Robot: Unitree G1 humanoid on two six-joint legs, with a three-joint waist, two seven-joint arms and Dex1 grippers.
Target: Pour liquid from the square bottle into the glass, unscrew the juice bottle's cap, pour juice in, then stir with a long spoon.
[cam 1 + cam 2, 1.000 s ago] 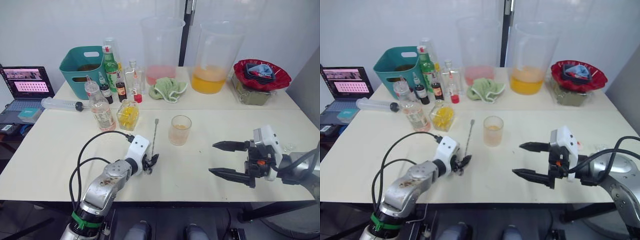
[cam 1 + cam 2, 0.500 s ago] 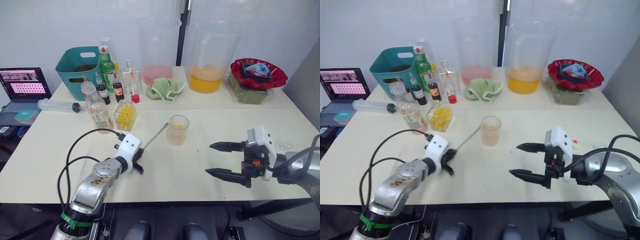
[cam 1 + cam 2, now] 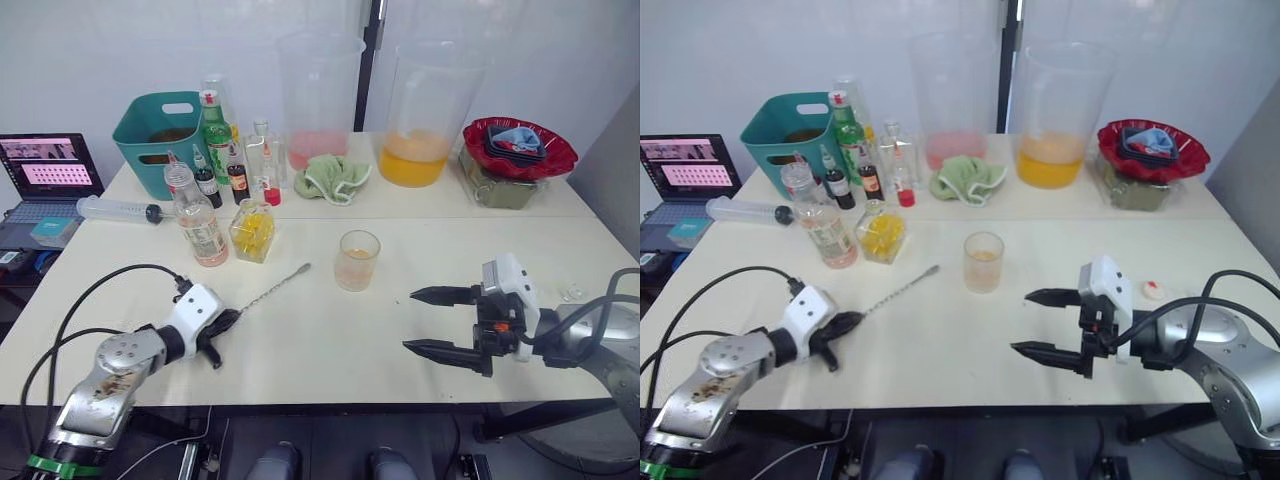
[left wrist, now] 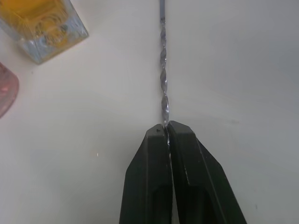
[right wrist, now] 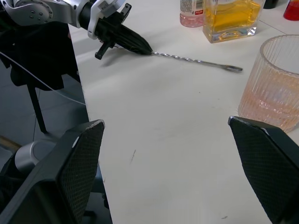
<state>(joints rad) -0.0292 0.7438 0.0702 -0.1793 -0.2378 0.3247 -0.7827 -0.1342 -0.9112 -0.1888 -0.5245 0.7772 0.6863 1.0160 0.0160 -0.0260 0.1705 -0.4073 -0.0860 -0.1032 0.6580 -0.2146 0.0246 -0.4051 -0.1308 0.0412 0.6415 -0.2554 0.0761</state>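
Left wrist view shows the two black fingers of the left gripper (image 4: 167, 127) pressed together on one end of the long spoon (image 4: 162, 70), a thin silvery metal bar spoon with a twisted stem. The stem runs straight away from the fingertips, along the gripper's own line.

From the head camera, the spoon (image 3: 268, 289) lies low over the cream table (image 3: 330, 340); whether it touches the surface I cannot tell. Its long axis goes diagonally from the left gripper (image 3: 228, 319), near the front edge, up and to the right. The free end points toward the glass (image 3: 357, 259), a short clear ribbed tumbler with a little pale pink-orange liquid, but stops well short of it.

The right gripper (image 3: 432, 320) hovers on the other side of the glass with its fingers spread wide and nothing between them. It is near the glass, but the left arm has the spoon.

I judge that the stirring is the step in hand: the held end must rise and the spoon must turn more upright, so the free end can go down into the glass.
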